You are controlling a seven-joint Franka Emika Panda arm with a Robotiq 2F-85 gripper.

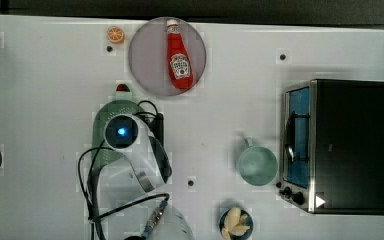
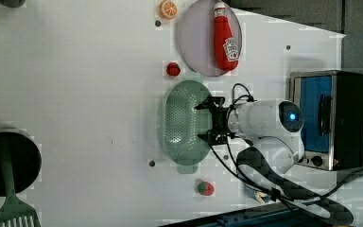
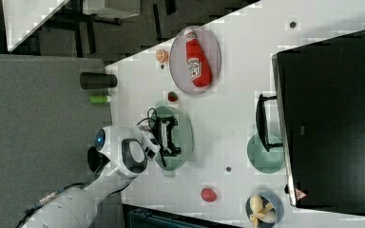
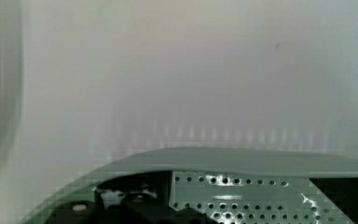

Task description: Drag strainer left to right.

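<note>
The strainer (image 1: 107,112) is a pale mint-green oval colander on the white table, partly covered by my arm in the top view. In the left view the strainer (image 2: 179,123) lies lengthwise, and my gripper (image 2: 207,121) hangs open over its long side on the left view's right. The right view shows the strainer (image 3: 184,137) beneath the gripper (image 3: 170,136), its black fingers spread wide along the bowl. Seen from the wrist, the strainer's rim (image 4: 237,161) and holed wall lie between the dark fingers (image 4: 130,205). Nothing is held.
A grey-lilac plate (image 1: 145,60) carries a ketchup bottle (image 1: 179,55), with an orange slice (image 1: 115,34) beside it. The mint mug (image 1: 256,165) stands by the toaster oven (image 1: 340,145). A bowl of pale pieces (image 1: 236,222) sits near the table edge, and small red items (image 2: 173,69) (image 2: 206,188) flank the strainer.
</note>
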